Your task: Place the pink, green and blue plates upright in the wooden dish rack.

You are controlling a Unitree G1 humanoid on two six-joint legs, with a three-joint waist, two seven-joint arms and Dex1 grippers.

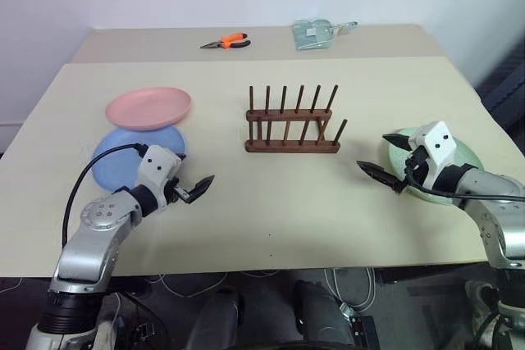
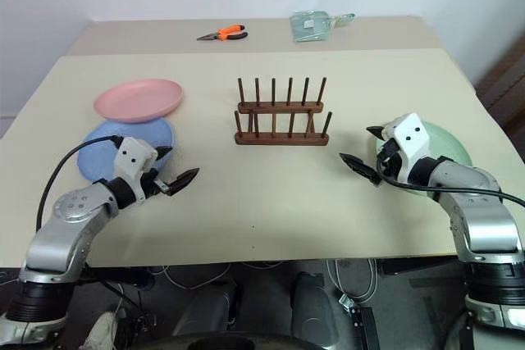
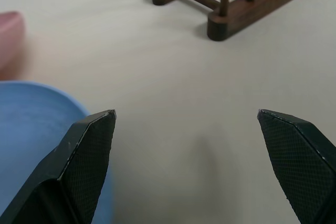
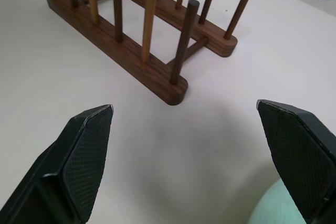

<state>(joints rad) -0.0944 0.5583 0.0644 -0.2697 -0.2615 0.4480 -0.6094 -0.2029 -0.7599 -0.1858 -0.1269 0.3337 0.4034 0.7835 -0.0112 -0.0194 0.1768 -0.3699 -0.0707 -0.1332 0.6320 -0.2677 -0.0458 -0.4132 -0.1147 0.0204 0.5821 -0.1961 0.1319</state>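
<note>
The pink plate [image 1: 148,107] lies flat at the left of the table, its near edge over the blue plate [image 1: 123,157]. Toward the right edge the green plate [image 1: 459,161] lies flat. Between them, in the middle, stands the dark wooden dish rack [image 1: 292,125], with nothing between its pegs. My left gripper [image 2: 182,161] is open, just right of the blue plate, and holds nothing. At the green plate's left rim my right gripper [image 1: 372,150] is open and empty. The wrist views show the rack [image 4: 136,61] ahead of both grippers and the blue plate's rim [image 3: 31,129].
Orange-handled pliers [image 1: 227,41] and a clear plastic bag [image 1: 316,33] lie on the rear table, beyond a seam. Bare tabletop [image 1: 271,194] stretches between the two grippers and in front of the rack.
</note>
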